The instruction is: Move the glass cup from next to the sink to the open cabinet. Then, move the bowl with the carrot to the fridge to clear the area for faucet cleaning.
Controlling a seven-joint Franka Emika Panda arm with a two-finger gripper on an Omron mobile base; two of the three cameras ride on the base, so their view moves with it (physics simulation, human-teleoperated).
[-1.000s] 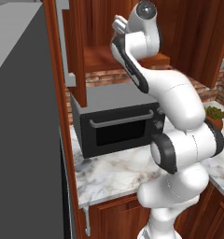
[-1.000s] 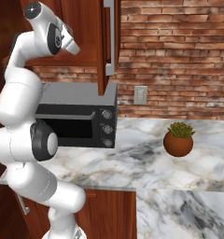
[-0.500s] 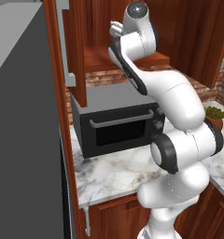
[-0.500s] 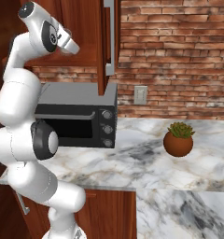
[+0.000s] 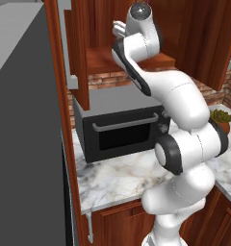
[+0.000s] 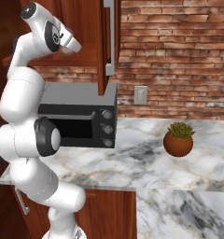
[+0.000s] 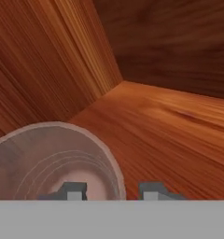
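Your tool (image 7: 110, 192) pointed into the open cabinet (image 5: 136, 57), its two dark tips standing apart low in the hand view. The glass cup (image 7: 58, 163) lay across the left tip (image 7: 73, 191), its round rim facing the camera, while the right tip stood clear of it on bare wood; whether the cup was gripped or already let go, I could not tell. The cup sat on the cabinet's wooden shelf (image 7: 179, 126), near the left wall.

Your arm rose in front of the counter (image 5: 117, 178), folded at the elbow and reached high, wrist bent towards the shelf. Below it stood a black microwave (image 5: 120, 129); the cabinet's door (image 6: 108, 42) hung open beside the arm. A potted plant (image 6: 178, 139) sat further right on the marble. No writing could be read.
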